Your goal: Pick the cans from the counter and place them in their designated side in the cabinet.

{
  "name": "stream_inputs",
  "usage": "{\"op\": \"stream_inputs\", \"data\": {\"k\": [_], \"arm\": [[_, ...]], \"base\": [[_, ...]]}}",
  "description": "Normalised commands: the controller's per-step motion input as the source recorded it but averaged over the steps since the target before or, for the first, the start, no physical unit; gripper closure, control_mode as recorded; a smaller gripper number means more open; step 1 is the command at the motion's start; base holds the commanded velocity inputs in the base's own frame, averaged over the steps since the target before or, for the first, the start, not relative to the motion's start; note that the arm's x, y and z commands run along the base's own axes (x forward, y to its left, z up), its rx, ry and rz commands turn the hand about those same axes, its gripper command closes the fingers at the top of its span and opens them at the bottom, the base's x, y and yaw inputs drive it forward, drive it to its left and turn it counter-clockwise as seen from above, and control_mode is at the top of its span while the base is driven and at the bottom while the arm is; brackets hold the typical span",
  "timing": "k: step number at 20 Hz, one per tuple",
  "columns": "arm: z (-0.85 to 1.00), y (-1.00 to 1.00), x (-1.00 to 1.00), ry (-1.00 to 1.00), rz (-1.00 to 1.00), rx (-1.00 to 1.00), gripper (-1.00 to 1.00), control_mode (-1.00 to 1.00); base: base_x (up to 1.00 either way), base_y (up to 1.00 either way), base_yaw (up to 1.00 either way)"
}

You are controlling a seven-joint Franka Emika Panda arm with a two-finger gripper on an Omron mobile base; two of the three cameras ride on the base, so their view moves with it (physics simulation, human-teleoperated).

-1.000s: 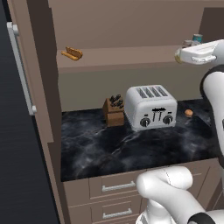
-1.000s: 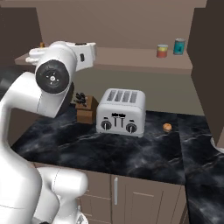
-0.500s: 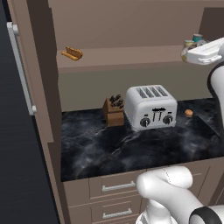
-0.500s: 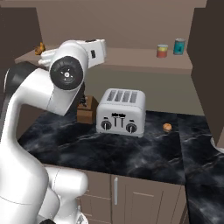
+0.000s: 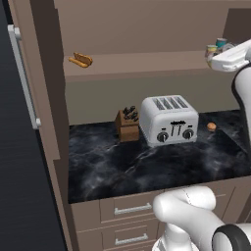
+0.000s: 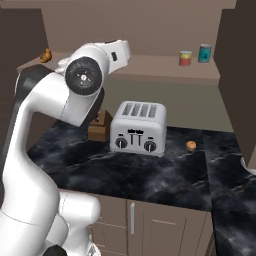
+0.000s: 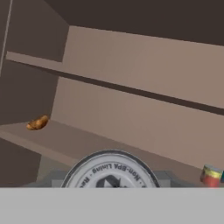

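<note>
Hand view: hand [image 7: 110, 186] clamped on a can [image 7: 109, 170], silver lid just ahead

A black, white-veined bench [image 5: 147, 166] carries a silver toaster [image 5: 169, 120], below a brown cabinet [image 5: 147, 63] shelving red-orange [image 6: 185, 58] and teal cans [image 6: 204, 53].

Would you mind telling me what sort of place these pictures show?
A kitchen, by the look of it, and a rendered one: a toaster and knife block stand on a black marble-look counter, with a brown cabinet shelf above.
</note>
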Motion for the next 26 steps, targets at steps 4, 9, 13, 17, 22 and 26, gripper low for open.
{"op": "stream_inputs", "data": {"k": [4, 9, 13, 17, 22, 26], "arm": [[0.0, -0.03, 0.17, 0.09, -0.1, -0.03, 1.0, -1.0], [0.0, -0.06, 0.11, 0.08, -0.11, -0.02, 1.0, -1.0], [0.0, -0.17, 0.17, 0.06, -0.07, -0.02, 1.0, -1.0], [0.0, -0.2, 0.2, 0.06, -0.07, -0.01, 1.0, -1.0], [-0.15, -0.06, 0.1, 0.04, -0.04, 0.0, 1.0, -1.0], [-0.23, -0.08, 0.01, 0.0, -0.02, 0.0, 1.0, -1.0]], "base": [[0.0, 0.0, 0.0], [0.0, 0.0, 0.0], [0.0, 0.0, 0.0], [0.0, 0.0, 0.0], [0.0, 0.0, 0.0], [0.0, 0.0, 0.0]]}}
